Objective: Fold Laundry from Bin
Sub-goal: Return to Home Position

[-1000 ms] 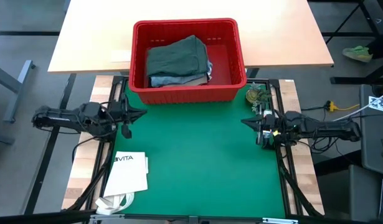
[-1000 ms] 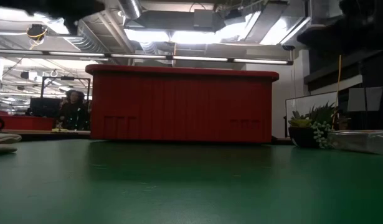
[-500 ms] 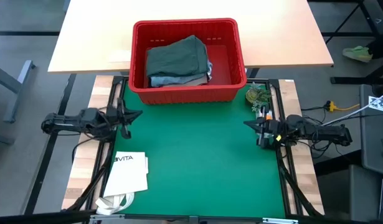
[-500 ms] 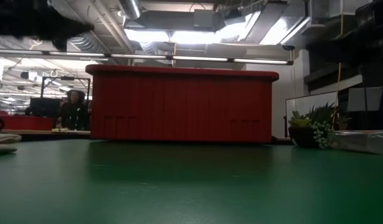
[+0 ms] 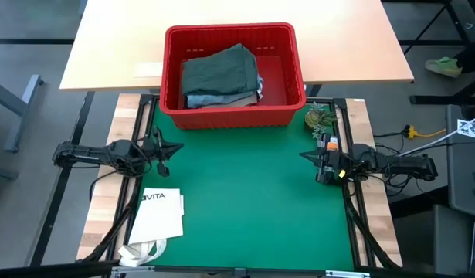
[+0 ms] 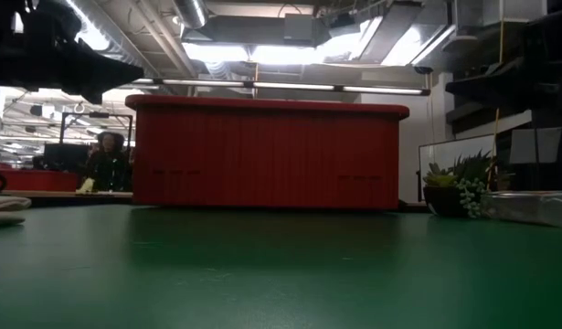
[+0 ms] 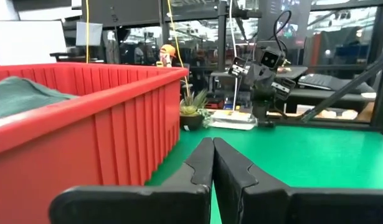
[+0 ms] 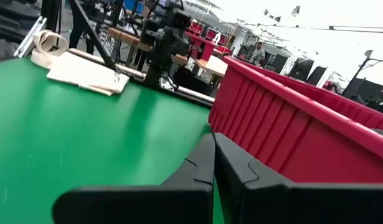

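Table (image 5: 245,208): the green surface carries no loose garment in any view.

Bin (image 5: 229,117): the red bin stands at the far edge of the table, midway between the 2 arms and upright.

Laundry (image 5: 219,73): 1 folded stack lies inside the bin. A dark green piece is on top, with light blue and darker layers showing at its near edge. I see no garment outside the bin.

Left gripper (image 5: 175,147): it hangs at the left edge of the table, near the bin's left corner and apart from it. Its fingers are clenched together on nothing.

Right gripper (image 5: 303,156): it sits at the right edge, likewise clenched and empty.

Tote bag (image 5: 161,216): the white bag lies flat at the near left corner, apart from both arms.

Plant (image 5: 317,118): it sits just beside the bin's right front corner.

Progress: in my judgement the folding and stowing are done. All that is left is for the arms to settle at rest.

Views compared:
- Only the high view shows the stack whole.
- The low view meets the bin's front wall and hides the contents, but it shows a person (image 6: 105,160) in the room behind.
- The left wrist view catches a green edge above the rim.
- Both wrist views confirm the fingers meet.
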Robot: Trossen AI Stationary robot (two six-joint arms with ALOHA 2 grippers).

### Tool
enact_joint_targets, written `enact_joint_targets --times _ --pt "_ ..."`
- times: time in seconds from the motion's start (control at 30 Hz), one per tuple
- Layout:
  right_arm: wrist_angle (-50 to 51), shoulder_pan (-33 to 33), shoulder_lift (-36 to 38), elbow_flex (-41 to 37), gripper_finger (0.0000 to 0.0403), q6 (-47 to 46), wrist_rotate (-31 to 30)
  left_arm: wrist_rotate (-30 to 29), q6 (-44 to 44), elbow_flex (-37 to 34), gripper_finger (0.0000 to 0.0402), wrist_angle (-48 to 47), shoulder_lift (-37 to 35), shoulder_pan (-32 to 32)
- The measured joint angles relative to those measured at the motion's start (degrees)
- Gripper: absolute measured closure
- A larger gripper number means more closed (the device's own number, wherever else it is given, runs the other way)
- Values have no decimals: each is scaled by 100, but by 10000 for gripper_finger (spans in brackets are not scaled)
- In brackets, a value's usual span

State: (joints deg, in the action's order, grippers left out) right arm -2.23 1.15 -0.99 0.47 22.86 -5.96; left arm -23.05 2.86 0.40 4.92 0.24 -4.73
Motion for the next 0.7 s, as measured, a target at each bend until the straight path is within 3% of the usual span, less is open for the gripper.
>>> enact_joint_targets --times 0.4,0.7 --pt "124 0 -29 2 397 779 557 -23 830 0 400 -104 18 0" --pt "133 0 -313 2 397 599 557 -39 842 0 400 -104 18 0"
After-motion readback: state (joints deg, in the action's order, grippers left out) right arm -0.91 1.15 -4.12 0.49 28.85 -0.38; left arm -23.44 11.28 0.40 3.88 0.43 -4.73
